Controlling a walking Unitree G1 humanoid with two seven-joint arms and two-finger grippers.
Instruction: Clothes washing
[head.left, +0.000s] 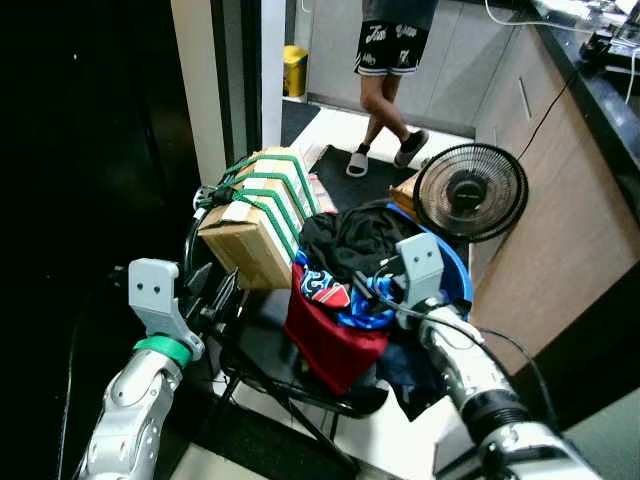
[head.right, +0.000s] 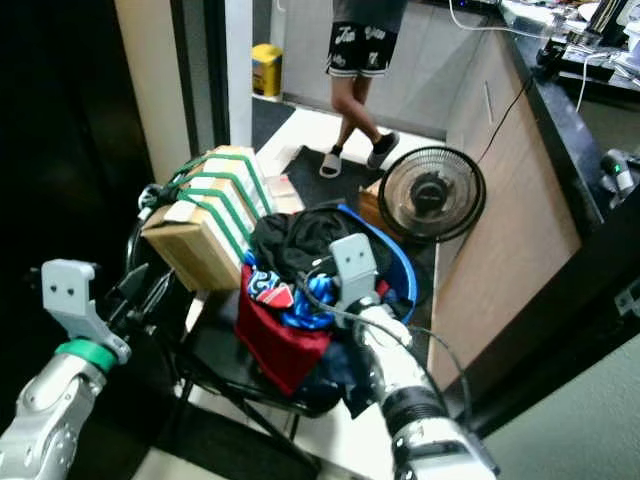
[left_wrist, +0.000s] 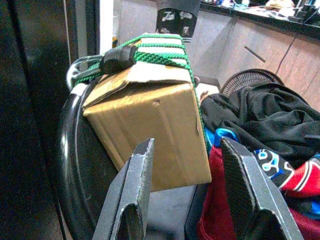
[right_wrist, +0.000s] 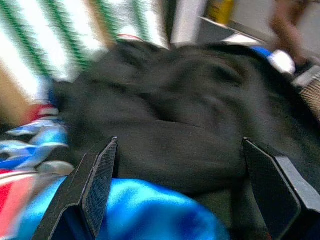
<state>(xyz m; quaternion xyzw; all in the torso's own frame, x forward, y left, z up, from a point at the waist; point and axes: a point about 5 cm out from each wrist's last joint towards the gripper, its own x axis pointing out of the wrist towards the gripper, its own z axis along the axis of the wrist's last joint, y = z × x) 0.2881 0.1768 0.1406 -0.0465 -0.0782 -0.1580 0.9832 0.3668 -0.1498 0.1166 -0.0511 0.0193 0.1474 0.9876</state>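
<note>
A blue laundry basket (head.left: 456, 268) piled with clothes rests on a black chair (head.left: 262, 352). A black garment (head.left: 350, 238) lies on top, with a blue and red patterned piece (head.left: 335, 295) and a red cloth (head.left: 322, 340) hanging over the front. My right gripper (head.left: 366, 286) stands open just above the pile, its fingers (right_wrist: 95, 185) spread over the black garment (right_wrist: 190, 130). My left gripper (head.left: 226, 291) is open too, low beside a cardboard box (left_wrist: 150, 130) bound with green cords; nothing is between its fingers (left_wrist: 134, 195).
The cardboard box (head.left: 258, 222) leans on the chair left of the basket. A black fan (head.left: 470, 190) stands on the floor behind. A person (head.left: 388, 70) in black shorts stands farther back by a yellow bin (head.left: 294, 70). Wooden cabinets (head.left: 560, 210) run along the right; a dark door stands left.
</note>
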